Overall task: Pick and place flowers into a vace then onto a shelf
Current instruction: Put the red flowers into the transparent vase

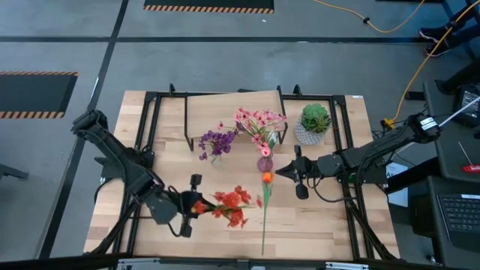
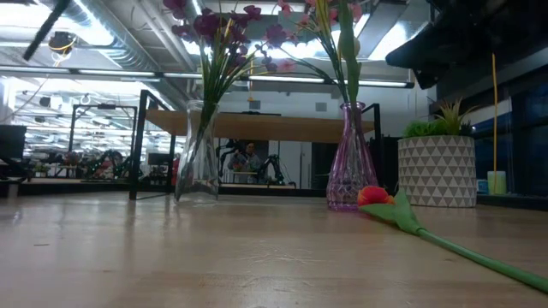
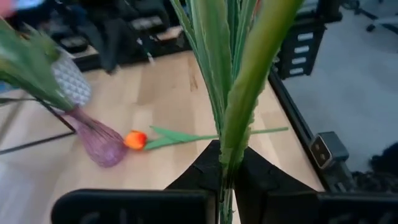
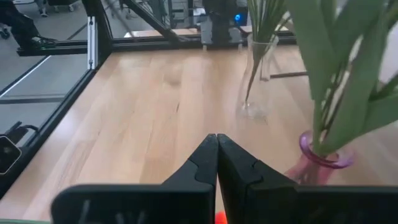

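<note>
On the table's left, the left gripper (image 1: 187,206) is closed on the stems of the red flowers (image 1: 231,206); its wrist view shows the green stalks pinched between the two fingers (image 3: 202,171). The bunch runs roughly level from the gripper toward the table's middle, blossoms leading, and it cannot be seen in the low view, so it appears to be carried above the table. Just right of the blossoms lies the orange flower (image 1: 266,178), its stem stretching toward the near edge and its head just beside the pink vase (image 1: 265,163). Beyond these, the clear vase (image 1: 215,156) holds purple flowers and the pink vase holds pink ones, both in front of the shelf (image 1: 225,112). To the right, the right gripper (image 1: 291,171) hovers near the pink vase with its fingers pressed together and nothing between them. The red bunch probably goes to a vase next; both lie ahead of the left gripper, toward the shelf, the clear one nearer. The stems would first have to swing from level to upright.
</note>
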Robot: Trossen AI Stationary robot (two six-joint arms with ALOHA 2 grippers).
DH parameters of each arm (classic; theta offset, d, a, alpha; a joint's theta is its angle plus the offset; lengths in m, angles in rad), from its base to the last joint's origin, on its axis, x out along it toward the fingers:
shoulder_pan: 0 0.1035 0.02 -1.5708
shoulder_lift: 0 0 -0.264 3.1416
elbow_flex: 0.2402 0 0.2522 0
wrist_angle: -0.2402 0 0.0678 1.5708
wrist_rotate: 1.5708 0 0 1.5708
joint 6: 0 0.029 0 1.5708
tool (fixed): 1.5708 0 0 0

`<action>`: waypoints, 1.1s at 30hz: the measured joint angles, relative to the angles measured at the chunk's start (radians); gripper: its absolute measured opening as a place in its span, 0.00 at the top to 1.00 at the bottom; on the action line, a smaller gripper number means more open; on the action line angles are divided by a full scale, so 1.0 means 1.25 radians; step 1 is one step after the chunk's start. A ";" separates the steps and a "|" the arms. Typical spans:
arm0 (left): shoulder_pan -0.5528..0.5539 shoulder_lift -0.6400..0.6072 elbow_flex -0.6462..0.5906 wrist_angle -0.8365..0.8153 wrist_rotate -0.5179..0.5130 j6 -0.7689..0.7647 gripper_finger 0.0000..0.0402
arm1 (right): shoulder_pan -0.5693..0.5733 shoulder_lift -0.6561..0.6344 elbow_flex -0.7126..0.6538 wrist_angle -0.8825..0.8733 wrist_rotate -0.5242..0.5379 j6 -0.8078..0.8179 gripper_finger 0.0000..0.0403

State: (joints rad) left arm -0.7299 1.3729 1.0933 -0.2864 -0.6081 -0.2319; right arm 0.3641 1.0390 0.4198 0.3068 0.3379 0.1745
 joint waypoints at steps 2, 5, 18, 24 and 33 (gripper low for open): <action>0.000 -0.037 -0.034 0.013 -0.019 0.001 0.95 | 0.000 0.015 0.000 0.021 -0.001 -0.011 0.97; 0.000 -0.101 -0.112 0.080 -0.038 0.002 0.95 | 0.000 0.023 0.000 0.045 -0.002 -0.023 0.97; 0.000 -0.411 -0.442 0.390 -0.177 0.190 0.95 | 0.000 0.021 0.000 0.057 -0.002 -0.021 0.97; 0.001 -0.529 -0.493 0.452 -0.303 0.297 0.96 | 0.000 0.021 0.000 0.057 -0.001 -0.023 0.97; 0.117 -0.567 -0.599 0.722 -0.227 0.407 0.96 | -0.024 0.021 0.000 0.056 0.038 -0.061 0.97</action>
State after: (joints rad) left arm -0.5839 0.6639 0.3439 0.6156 -0.8921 0.2769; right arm 0.3342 1.0649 0.4198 0.3767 0.3855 0.0987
